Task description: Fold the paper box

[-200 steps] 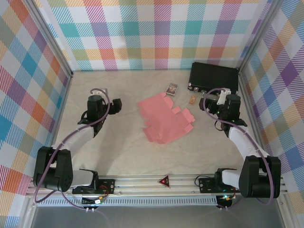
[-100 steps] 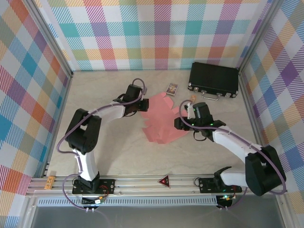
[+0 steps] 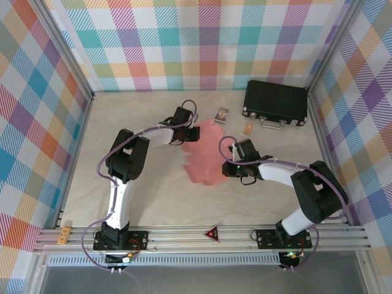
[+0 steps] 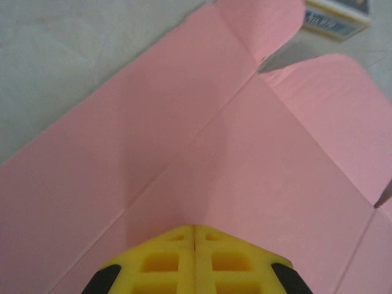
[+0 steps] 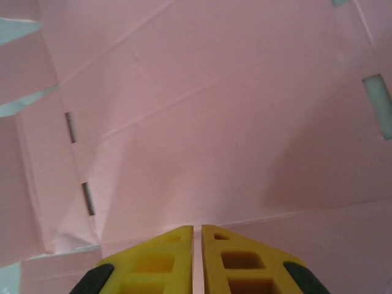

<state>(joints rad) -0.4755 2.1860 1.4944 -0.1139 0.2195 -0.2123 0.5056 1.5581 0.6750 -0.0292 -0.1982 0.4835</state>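
Beige marbled table (image 3: 165,202), centre: salmon-pink die-cut cardboard paper box (image 3: 205,156), light, floppy, crease-prone, best held at flap edges, lying flat under closed left gripper (image 4: 195,229) and right gripper (image 5: 197,229).

Black-jointed white arms (image 3: 154,138), lilac cables (image 3: 190,103); yellow gridded tool fingers (image 4: 160,262), apparently black-edged.
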